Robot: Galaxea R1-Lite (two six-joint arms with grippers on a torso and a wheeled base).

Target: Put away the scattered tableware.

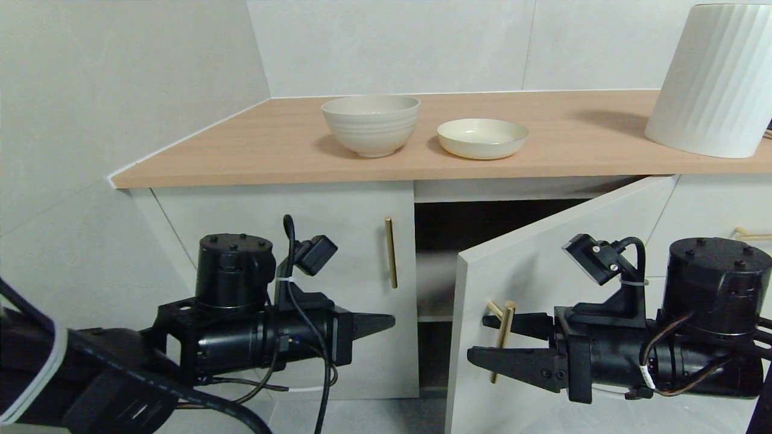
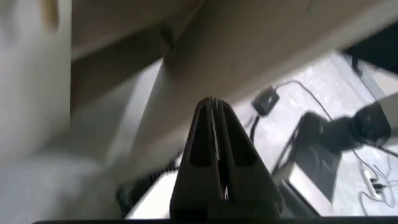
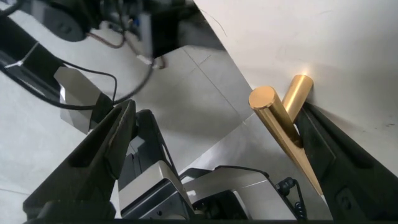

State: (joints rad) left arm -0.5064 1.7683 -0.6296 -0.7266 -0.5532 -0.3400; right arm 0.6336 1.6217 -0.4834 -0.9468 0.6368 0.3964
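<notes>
Cupboard interior (image 1: 482,217): mostly dark behind the open door (image 1: 531,271). A pale shelf (image 1: 435,283) shows in the gap; what lies on it cannot be made out.

Ribbed white vessel (image 1: 711,78): on the counter (image 1: 241,150) at far right, cut off by the frame's top and side.

Floor cables (image 2: 280,118): blurred in the left wrist view, hard to make out.

Bowl (image 1: 371,125): cream, upright on the counter, above the closed left door (image 1: 289,205).

Dish (image 1: 482,138): cream, shallow, just beside the bowl on its right, not touching, above the opening.

Left gripper (image 1: 386,322): low before the closed door, near its brass handle (image 1: 391,253); jaws pressed together, holding nothing.

Right gripper (image 1: 479,339): at the open door; jaws wide, one on each side of the door's brass pull (image 1: 502,337), which lies against one finger (image 3: 326,155).
</notes>
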